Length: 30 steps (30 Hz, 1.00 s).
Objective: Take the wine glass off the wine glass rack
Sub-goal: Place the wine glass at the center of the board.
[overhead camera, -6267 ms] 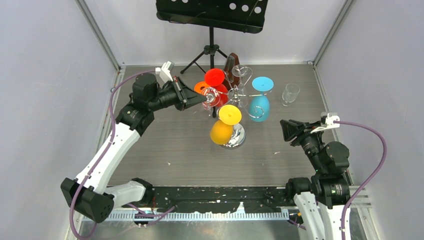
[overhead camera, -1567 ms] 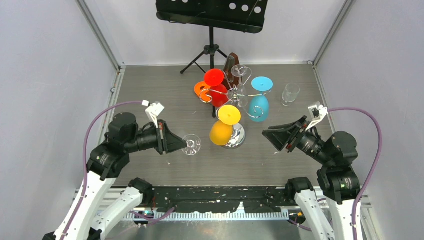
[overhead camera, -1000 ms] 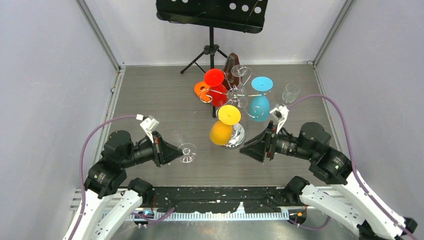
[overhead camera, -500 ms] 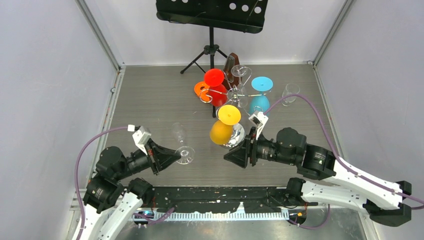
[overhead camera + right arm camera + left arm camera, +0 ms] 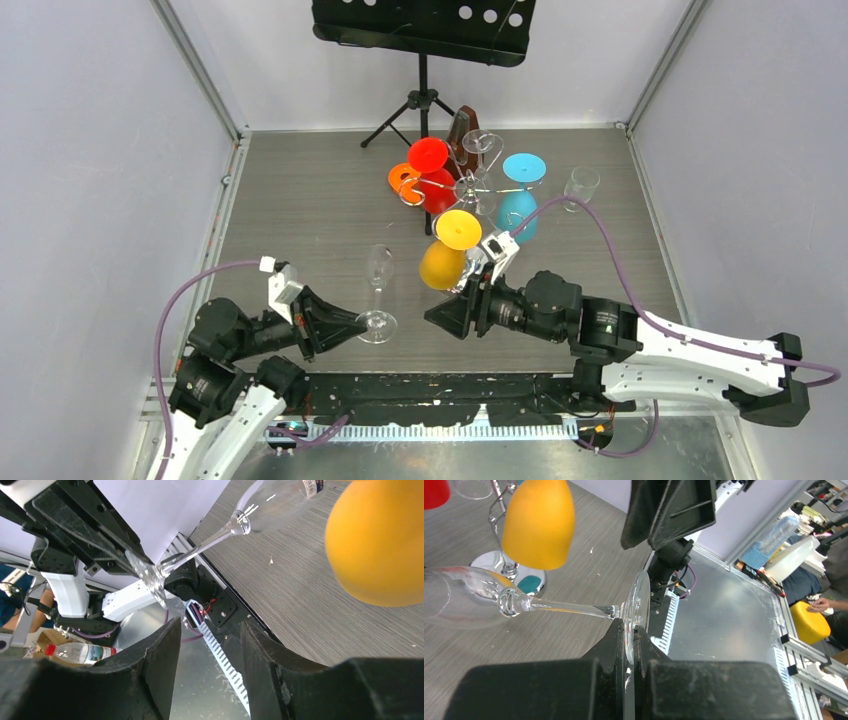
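A clear wine glass (image 5: 379, 262) is held in the air near the table's front, well away from the wine glass rack (image 5: 470, 188). My left gripper (image 5: 363, 325) is shut on the rim of its round foot (image 5: 636, 600), and the stem (image 5: 564, 608) and bowl (image 5: 459, 597) reach away from the jaws. My right gripper (image 5: 431, 318) is open and empty. It points left at the glass from just right of it, in front of the rack's yellow glass (image 5: 444, 258). In the right wrist view the glass foot (image 5: 150, 577) lies beyond the spread fingers (image 5: 167, 645).
Red (image 5: 430, 156), orange (image 5: 402, 178), blue (image 5: 520, 205) and yellow glasses plus a clear one (image 5: 482, 145) hang on the rack. A clear tumbler (image 5: 580, 186) stands at the back right. A black music stand (image 5: 423, 35) rises behind. Grey walls close both sides.
My left arm drew back toward the near edge and took the glass with it. My right arm swept left across the front of the rack, toward the glass.
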Each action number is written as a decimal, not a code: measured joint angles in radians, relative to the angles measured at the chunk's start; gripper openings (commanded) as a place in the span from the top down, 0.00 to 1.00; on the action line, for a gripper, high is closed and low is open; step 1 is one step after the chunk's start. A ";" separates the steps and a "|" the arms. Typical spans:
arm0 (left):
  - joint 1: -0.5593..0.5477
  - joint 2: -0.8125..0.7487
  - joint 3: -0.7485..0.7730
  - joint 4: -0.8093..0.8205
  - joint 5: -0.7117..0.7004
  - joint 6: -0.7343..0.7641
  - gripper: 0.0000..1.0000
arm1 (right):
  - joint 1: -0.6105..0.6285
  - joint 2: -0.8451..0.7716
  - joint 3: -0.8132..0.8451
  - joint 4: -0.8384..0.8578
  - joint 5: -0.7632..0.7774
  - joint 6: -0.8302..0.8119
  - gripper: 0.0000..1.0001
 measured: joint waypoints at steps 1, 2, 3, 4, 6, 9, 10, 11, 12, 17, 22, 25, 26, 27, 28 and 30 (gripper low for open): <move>0.000 -0.002 0.000 0.006 0.014 0.002 1.00 | 0.009 0.011 0.000 0.016 0.010 0.012 0.44; 0.000 -0.002 0.000 0.012 0.027 0.008 1.00 | 0.017 0.020 0.000 0.030 0.019 0.022 0.43; 0.000 -0.002 0.000 0.018 0.040 0.013 1.00 | 0.024 0.027 0.000 0.043 0.027 0.029 0.42; 0.000 -0.002 0.000 0.022 0.049 0.016 1.00 | 0.032 0.037 0.000 0.058 0.036 0.040 0.42; 0.000 -0.002 0.000 0.027 0.071 0.024 1.00 | 0.042 0.050 -0.005 0.086 0.050 0.061 0.41; 0.000 0.005 0.000 0.029 0.098 0.042 1.00 | 0.049 0.058 -0.022 0.130 0.069 0.096 0.41; 0.000 0.012 0.000 0.033 0.108 0.047 1.00 | 0.050 0.060 -0.029 0.146 0.075 0.108 0.41; -0.001 0.020 0.000 0.036 0.116 0.050 1.00 | 0.050 0.065 -0.039 0.168 0.081 0.123 0.41; -0.003 0.029 0.001 0.040 0.122 0.053 1.00 | 0.050 0.069 -0.043 0.180 0.085 0.132 0.41; -0.024 0.065 0.005 0.054 0.131 0.073 1.00 | 0.051 0.114 -0.053 0.246 0.097 0.187 0.41; -0.056 0.091 0.019 0.065 0.133 0.096 1.00 | 0.054 0.176 -0.053 0.306 0.095 0.219 0.41; -0.068 0.098 0.032 0.071 0.130 0.109 1.00 | 0.054 0.201 -0.049 0.338 0.092 0.233 0.41; -0.070 0.099 0.036 0.071 0.129 0.115 1.00 | 0.054 0.206 -0.047 0.349 0.092 0.238 0.41; -0.072 0.100 0.040 0.072 0.128 0.119 1.00 | 0.054 0.211 -0.047 0.357 0.090 0.242 0.41; -0.073 0.100 0.042 0.072 0.128 0.122 1.00 | 0.055 0.214 -0.047 0.364 0.089 0.247 0.41; -0.077 0.102 0.046 0.073 0.128 0.126 1.00 | 0.055 0.224 -0.046 0.381 0.088 0.256 0.41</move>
